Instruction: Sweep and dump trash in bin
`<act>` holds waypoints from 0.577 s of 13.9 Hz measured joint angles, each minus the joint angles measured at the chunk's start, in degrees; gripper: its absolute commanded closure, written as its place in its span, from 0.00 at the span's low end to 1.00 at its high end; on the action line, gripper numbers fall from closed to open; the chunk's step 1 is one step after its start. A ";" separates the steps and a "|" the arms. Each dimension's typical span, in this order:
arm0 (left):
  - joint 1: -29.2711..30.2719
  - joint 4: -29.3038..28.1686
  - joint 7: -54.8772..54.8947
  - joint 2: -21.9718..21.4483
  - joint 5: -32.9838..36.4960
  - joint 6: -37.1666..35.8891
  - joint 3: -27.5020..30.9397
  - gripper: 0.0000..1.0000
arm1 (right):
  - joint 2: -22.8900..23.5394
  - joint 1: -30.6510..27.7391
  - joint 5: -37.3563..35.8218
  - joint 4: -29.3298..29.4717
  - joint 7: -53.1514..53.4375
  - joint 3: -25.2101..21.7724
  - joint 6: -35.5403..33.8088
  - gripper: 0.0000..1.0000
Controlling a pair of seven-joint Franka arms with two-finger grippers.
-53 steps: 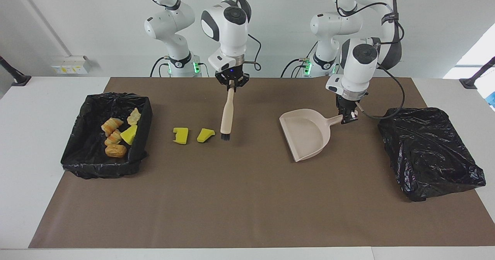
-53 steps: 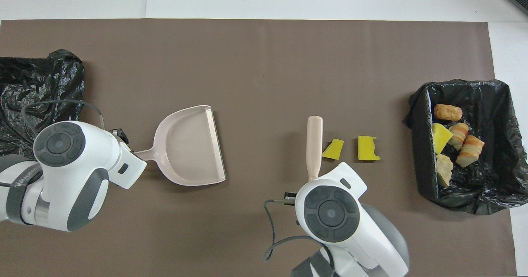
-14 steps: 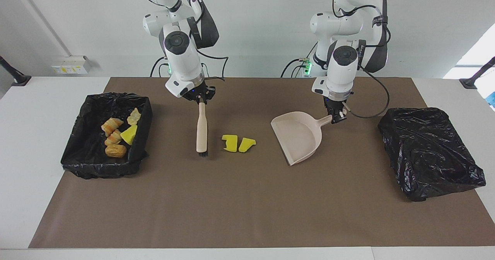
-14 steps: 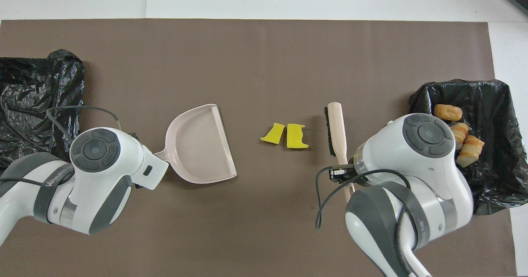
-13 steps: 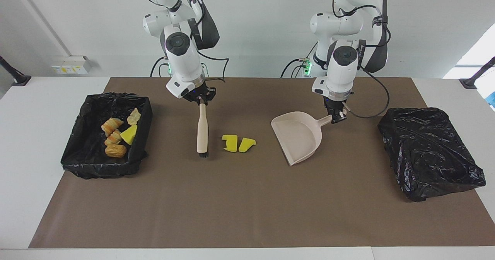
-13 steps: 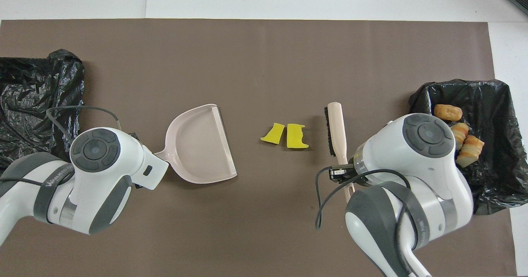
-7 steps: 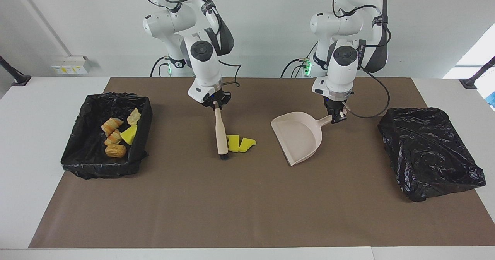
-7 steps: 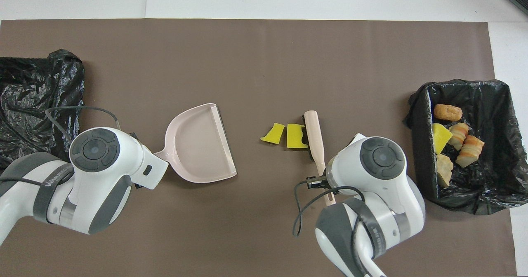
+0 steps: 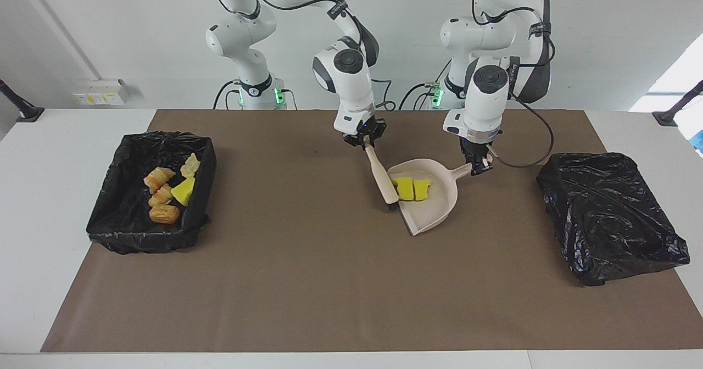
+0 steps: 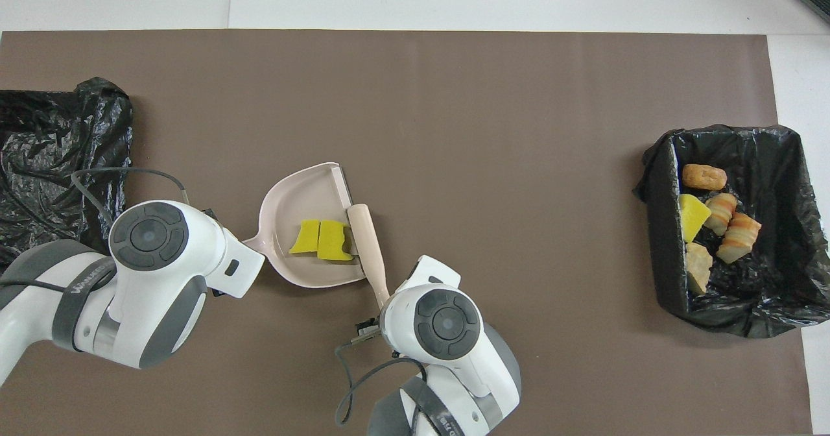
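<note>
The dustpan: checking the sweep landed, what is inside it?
Two yellow sponge chunks lie in the dustpan. The brush head at its lip hides part of the nearer chunk's edge.

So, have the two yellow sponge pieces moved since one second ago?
Yes. The yellow sponge pieces went toward the left arm's end, away from the open bin, and now lie in the dustpan, brush beside them.
</note>
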 measured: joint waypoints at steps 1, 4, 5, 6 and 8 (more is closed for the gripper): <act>0.00 -0.02 -0.41 0.00 0.00 -0.03 0.00 1.00 | 0.85 0.33 3.36 0.55 0.00 0.47 1.45 1.00; 0.48 -0.05 -2.11 0.02 -1.85 -0.13 0.26 1.00 | 1.64 -0.04 7.31 2.86 0.00 0.79 1.40 1.00; 0.94 -0.04 -2.44 0.10 -3.31 -0.13 0.45 1.00 | 1.30 -0.47 7.34 3.37 0.00 0.69 0.09 1.00; 1.51 -0.04 -2.46 0.21 -4.30 -0.13 0.60 1.00 | 0.41 -1.39 7.34 3.86 0.00 0.51 -2.51 1.00; 2.36 0.06 -2.61 0.25 -4.94 -0.12 1.04 1.00 | -2.56 -4.72 6.52 4.39 -0.08 0.41 -8.44 1.00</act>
